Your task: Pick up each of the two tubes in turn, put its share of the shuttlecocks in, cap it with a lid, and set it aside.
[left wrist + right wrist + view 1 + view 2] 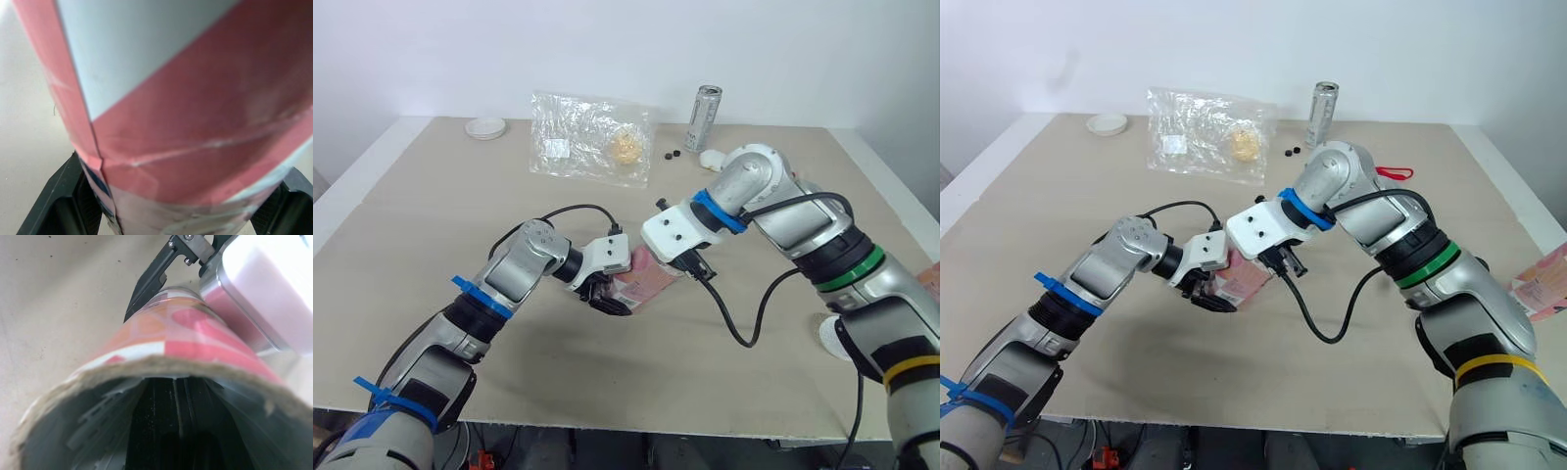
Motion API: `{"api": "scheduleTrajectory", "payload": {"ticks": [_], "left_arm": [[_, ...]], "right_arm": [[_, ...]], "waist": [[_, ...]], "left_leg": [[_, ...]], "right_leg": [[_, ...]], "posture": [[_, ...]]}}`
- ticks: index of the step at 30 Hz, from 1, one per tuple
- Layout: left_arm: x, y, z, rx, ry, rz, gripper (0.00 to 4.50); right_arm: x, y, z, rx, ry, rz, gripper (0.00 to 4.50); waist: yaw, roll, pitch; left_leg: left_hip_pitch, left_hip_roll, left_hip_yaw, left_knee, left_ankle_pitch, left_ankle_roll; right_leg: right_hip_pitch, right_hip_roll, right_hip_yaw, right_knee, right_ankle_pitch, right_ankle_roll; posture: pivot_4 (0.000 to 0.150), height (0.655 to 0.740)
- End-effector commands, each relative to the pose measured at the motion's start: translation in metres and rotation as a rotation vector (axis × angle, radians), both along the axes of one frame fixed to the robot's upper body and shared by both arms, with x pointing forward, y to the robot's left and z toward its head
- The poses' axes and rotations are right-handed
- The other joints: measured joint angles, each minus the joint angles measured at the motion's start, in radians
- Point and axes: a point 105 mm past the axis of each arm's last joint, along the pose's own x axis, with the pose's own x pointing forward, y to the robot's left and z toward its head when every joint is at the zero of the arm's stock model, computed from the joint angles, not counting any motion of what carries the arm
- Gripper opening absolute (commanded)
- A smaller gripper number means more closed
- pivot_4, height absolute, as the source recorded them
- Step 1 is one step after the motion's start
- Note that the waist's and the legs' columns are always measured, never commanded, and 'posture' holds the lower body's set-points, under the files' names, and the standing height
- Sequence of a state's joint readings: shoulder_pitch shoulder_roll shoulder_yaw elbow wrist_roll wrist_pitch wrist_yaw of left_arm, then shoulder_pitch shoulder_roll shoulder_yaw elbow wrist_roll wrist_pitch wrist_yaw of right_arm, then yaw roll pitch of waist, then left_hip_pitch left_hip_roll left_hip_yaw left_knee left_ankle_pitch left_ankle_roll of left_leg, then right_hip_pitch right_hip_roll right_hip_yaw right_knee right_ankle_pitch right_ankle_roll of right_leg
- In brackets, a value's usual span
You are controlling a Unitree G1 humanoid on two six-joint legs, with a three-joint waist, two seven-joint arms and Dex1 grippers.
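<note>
Now left gripper (pixel 605 295) tight on pink tube (pixel 651 280), right gripper (pixel 691 262) at its mouth, grip unclear.

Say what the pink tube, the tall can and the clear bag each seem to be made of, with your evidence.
Tube: likely cardboard with a glossy printed wrap; its open rim shows a raw, fibrous brown edge. Can: probably metal, silvery with bright reflections. Bag: thin clear plastic film, crinkled and shiny, contents visible through it.
</note>
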State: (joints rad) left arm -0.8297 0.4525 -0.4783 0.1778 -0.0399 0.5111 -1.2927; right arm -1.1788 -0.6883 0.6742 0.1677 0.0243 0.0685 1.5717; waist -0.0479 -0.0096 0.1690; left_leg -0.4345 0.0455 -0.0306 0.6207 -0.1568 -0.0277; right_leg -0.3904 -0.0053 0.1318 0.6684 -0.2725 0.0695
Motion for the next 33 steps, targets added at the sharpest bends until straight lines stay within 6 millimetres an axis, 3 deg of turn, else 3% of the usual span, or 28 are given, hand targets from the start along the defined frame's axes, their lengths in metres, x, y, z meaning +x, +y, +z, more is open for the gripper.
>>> {"api": "scheduleTrajectory", "payload": {"ticks": [1, 6, 10, 19, 33], "left_arm": [[-0.002, -0.005, -0.007, 0.014, 0.005, 0.0, 3.35], [-0.003, -0.005, -0.009, 0.015, 0.011, 0.001, 3.35], [-0.003, -0.001, -0.012, 0.02, 0.018, 0.008, 3.35], [0.0, 0.006, -0.013, 0.027, 0.018, 0.027, 3.35], [0.0, -0.002, -0.01, 0.018, 0.009, 0.013, 3.35]], "right_arm": [[-0.005, 0.0, -0.029, -0.11, 0.075, 0.036, 0.1], [-0.005, 0.001, -0.028, -0.094, 0.084, 0.036, 0.1], [-0.014, 0.002, -0.006, 0.006, 0.129, 0.027, 0.1], [-0.019, -0.006, 0.018, 0.087, 0.134, -0.008, 0.1], [-0.016, -0.001, -0.018, 0.002, 0.173, 0.002, 0.1]], "waist": [[0.0, 0.0, 0.0], [-0.001, 0.0, -0.001], [0.0, 0.0, -0.001], [0.002, 0.0, -0.001], [0.001, 0.0, -0.001]], "left_leg": [[0.001, 0.0, 0.0, 0.0, 0.0, 0.0], [0.005, 0.001, 0.001, 0.0, 0.0, 0.0], [0.005, 0.001, 0.001, 0.0, 0.0, 0.0], [-0.003, 0.0, 0.0, -0.001, 0.0, 0.0], [-0.002, 0.0, -0.001, -0.001, 0.0, 0.0]], "right_leg": [[0.001, 0.0, 0.0, 0.0, 0.0, 0.0], [0.003, 0.0, 0.0, 0.0, 0.0, -0.001], [0.002, 0.0, 0.0, 0.0, 0.0, -0.001], [-0.002, 0.0, 0.0, 0.0, -0.001, 0.0], [-0.001, 0.0, 0.0, 0.0, -0.001, 0.0]], "posture": [[0.15, 0.74], [0.15, 0.74], [0.15, 0.74], [0.15, 0.74], [0.15, 0.74]]}}
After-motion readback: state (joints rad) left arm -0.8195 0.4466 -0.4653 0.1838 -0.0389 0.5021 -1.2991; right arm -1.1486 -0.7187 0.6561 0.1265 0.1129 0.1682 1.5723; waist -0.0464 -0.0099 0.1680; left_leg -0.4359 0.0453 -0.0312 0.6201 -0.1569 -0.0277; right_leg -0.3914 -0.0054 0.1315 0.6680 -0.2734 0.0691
